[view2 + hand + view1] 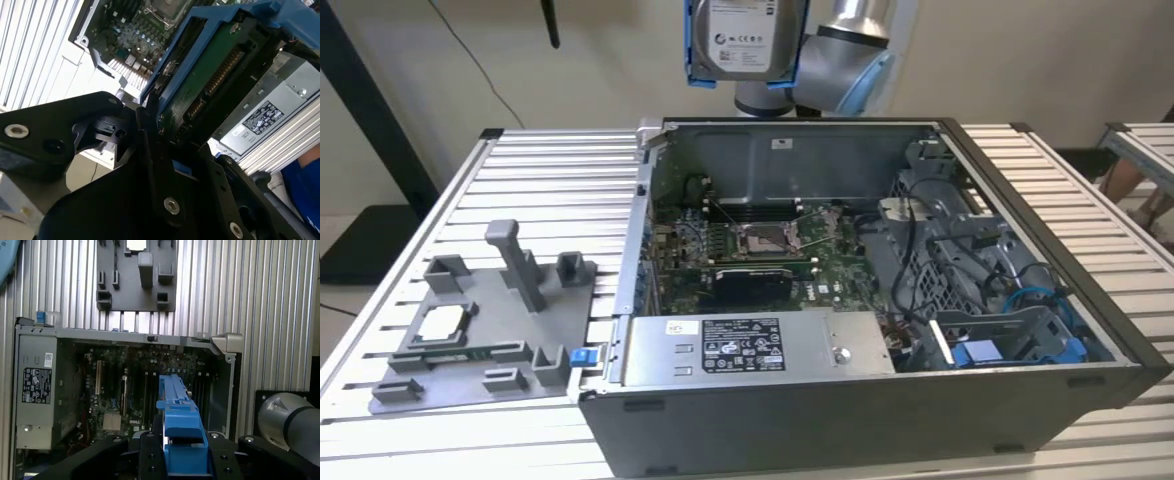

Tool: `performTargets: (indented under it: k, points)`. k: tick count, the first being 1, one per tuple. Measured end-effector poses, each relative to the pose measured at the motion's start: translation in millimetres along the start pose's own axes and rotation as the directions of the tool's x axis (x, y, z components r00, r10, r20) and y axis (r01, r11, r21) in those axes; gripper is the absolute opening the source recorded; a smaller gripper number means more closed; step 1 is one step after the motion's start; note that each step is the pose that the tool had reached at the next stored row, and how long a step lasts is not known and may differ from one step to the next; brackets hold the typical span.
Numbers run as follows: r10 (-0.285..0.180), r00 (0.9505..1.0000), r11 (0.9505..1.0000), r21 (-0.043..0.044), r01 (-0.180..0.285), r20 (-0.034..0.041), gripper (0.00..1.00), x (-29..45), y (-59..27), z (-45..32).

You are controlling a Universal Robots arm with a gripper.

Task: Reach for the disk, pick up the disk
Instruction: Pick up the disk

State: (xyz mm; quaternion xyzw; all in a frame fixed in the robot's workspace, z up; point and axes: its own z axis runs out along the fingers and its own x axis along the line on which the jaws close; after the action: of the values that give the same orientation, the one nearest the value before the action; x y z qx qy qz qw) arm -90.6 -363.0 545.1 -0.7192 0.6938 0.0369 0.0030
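Disk [738, 40] is up in the air above the back wall of the open computer case [881, 300], label showing, blue rails on its sides, my tool [165, 117] clamped tight on it.

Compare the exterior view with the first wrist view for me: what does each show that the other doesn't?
Exterior only: the disk's white-labelled face, lifted high above the computer case, and the arm's grey-and-blue joint beside it.

First wrist only: the disk edge-on, its blue rail clamped in the black end effector.

Shared: the open case with motherboard, the power supply, the grey fixture plate and the slatted table.
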Motion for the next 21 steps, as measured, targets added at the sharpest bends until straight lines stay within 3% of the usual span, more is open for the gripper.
performTargets:
  k: [8, 16, 21]
  points:
    - [0.0, 1.0, 1.0, -0.0022, 0.0, 0.0, 0.0, 1.3, -34.0, -1.7]
    - [-0.002, 1.0, 0.9995, 0.0307, 0.002, -0.0012, 0.0, 2.8, -52.3, 2.3]
    - [-0.002, 1.0, 0.9992, 0.0388, 0.002, -0.0017, 0.0, 3.9, -73.3, 6.4]
